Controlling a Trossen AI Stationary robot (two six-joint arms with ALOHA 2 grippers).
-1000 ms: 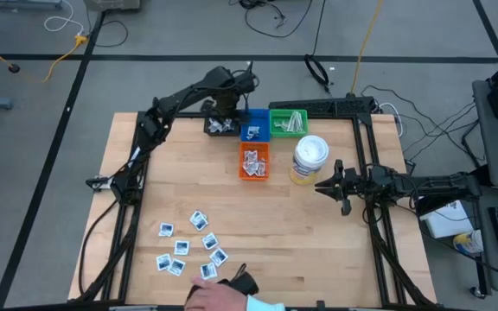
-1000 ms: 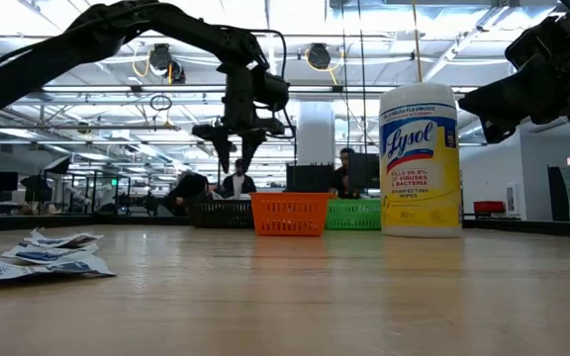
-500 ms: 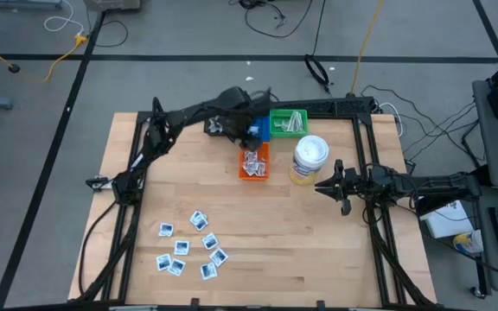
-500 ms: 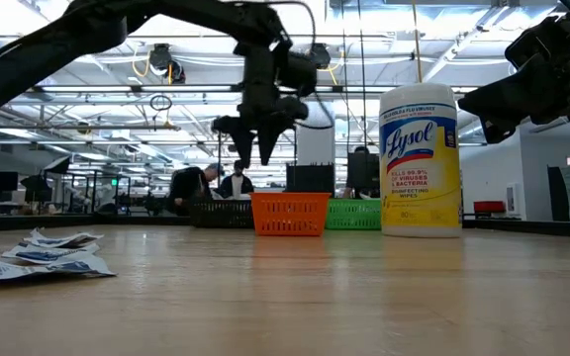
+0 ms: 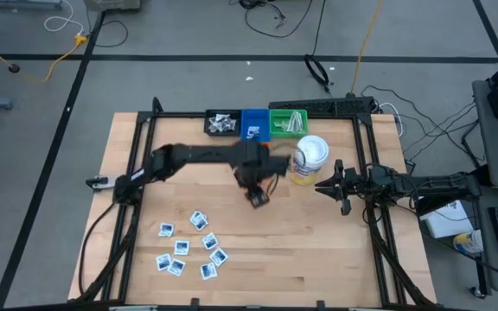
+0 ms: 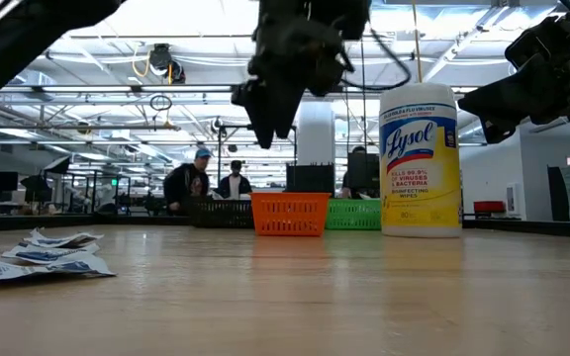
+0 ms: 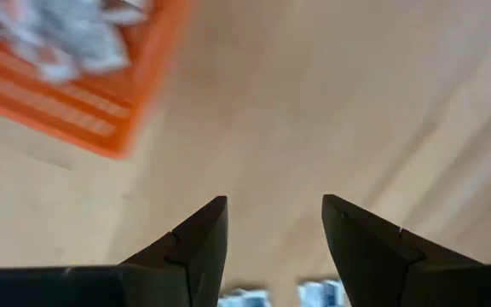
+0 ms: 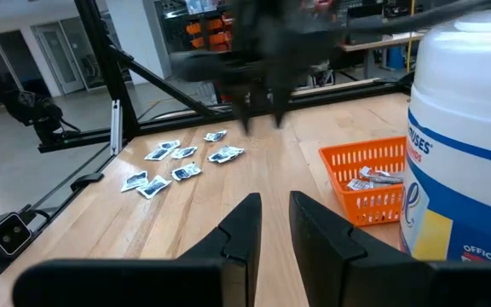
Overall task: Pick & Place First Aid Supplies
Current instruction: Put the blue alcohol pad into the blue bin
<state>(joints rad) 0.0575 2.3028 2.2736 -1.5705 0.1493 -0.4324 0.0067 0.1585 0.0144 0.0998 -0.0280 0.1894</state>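
Several white square packets with blue print [image 5: 189, 246] lie flat in a loose group on the table's near left part, also seen in the low view [image 6: 46, 255] and the right wrist view [image 8: 181, 162]. An orange basket [image 6: 290, 213] holds more packets [image 7: 66, 34]. My left gripper [image 5: 258, 197] hangs open and empty above bare wood just near of that basket [image 7: 66, 111], fingers pointing down [image 7: 275, 205]. My right gripper [image 5: 321, 186] waits at the table's right, beside the wipes tub, with a narrow gap between its fingers [image 8: 275, 205].
A black basket [image 5: 221, 123], a blue basket [image 5: 252, 126] and a green basket [image 5: 288, 123] stand in a row at the far edge. A yellow and white wipes tub [image 5: 309, 160] stands right of the orange basket. People move in the room beyond the table [image 6: 191, 183].
My left gripper has swung from above the black basket at the far edge, right past the blue basket, then toward the near edge over the orange basket. It now hangs above bare wood. A person's hand at the near edge has withdrawn. The packets have not moved.
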